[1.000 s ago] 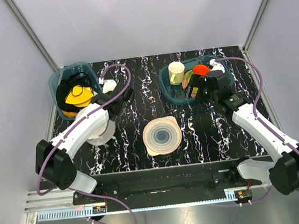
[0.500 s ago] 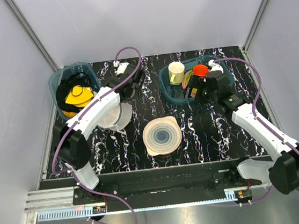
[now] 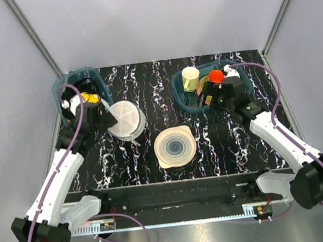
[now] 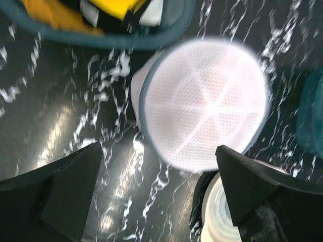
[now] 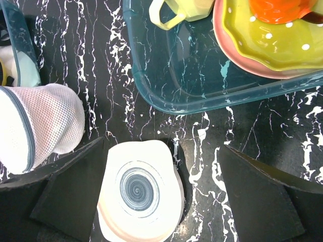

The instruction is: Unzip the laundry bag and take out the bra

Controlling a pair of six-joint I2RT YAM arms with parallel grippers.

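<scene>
- Your overhead view was bright and evenly lit.
- Your left wrist view was blurred, with glare on the table and the bag washed out.
- Your right wrist view was sharp.

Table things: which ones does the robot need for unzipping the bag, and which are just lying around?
For the job:
- the white mesh laundry bag
- the bra, which is not in sight

Just lying about:
- the ringed plate
- the left bin with the yellow garment
- the right bin with the cup and green bowl
</scene>
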